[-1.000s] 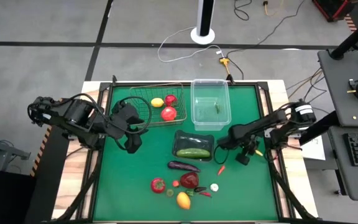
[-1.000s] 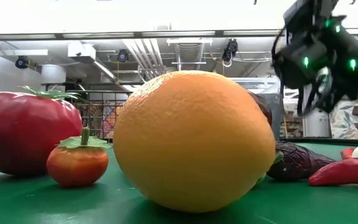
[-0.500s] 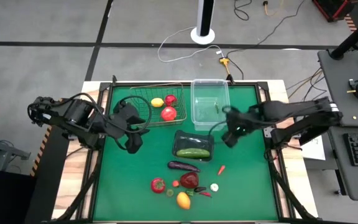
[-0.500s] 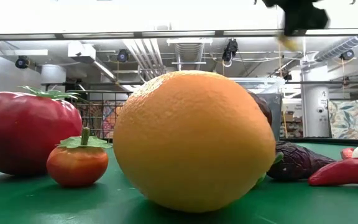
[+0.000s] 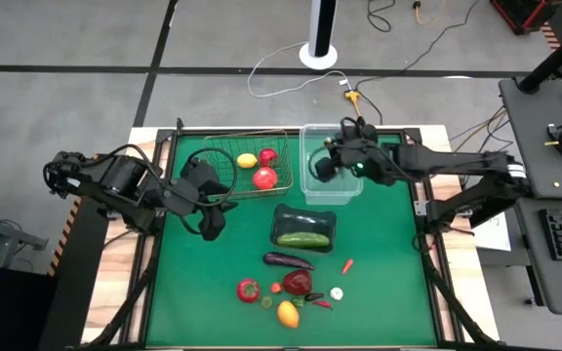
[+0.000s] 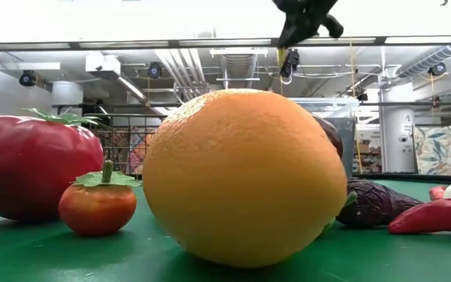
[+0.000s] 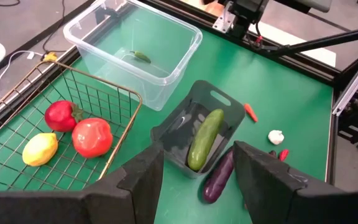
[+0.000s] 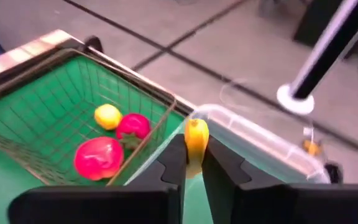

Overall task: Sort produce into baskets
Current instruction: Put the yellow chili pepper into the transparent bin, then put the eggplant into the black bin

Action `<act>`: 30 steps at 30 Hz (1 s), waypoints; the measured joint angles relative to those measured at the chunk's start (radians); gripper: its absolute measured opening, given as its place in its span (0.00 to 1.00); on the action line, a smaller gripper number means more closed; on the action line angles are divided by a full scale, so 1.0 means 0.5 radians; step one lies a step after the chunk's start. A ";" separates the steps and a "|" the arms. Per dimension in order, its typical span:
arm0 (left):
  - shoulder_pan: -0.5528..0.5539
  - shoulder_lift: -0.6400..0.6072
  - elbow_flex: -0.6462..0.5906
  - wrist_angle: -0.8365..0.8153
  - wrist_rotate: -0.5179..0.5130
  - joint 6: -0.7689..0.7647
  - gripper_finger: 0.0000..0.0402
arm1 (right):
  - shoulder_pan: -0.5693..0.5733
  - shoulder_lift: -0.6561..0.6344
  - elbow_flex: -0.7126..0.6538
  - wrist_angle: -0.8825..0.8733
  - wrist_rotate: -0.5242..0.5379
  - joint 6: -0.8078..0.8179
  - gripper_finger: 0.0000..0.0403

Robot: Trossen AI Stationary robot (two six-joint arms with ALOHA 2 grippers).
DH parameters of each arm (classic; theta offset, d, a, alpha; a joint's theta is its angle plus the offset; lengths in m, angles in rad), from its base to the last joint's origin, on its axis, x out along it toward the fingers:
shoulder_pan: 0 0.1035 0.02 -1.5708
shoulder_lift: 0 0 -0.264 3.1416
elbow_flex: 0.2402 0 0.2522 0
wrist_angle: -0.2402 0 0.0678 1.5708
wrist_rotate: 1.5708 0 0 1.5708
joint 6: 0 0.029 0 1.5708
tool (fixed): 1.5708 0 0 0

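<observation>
You have a green table [image 5: 193, 283] in front of you. At the far side a wire basket [image 5: 224, 166] stands left of a clear tub [image 5: 330, 185], touching or nearly so. Just nearer, at the middle, sits a dark tray [image 5: 283, 216]. Loose on the mat near you lie an eggplant [image 5: 288, 260], a small red chili [image 5: 347, 265], a tomato [image 5: 249, 290], a dark-red fruit [image 5: 297, 283], a garlic bulb [image 5: 337, 292] and an orange fruit [image 5: 288, 313].

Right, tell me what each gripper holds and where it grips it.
The right gripper pinches a small yellow chili by its upper end; the left gripper holds nothing.
</observation>
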 joint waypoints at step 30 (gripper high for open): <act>-0.298 0.103 -0.001 -0.099 0.443 0.140 0.44 | 0.225 -0.007 0.256 -0.110 -1.182 0.730 0.48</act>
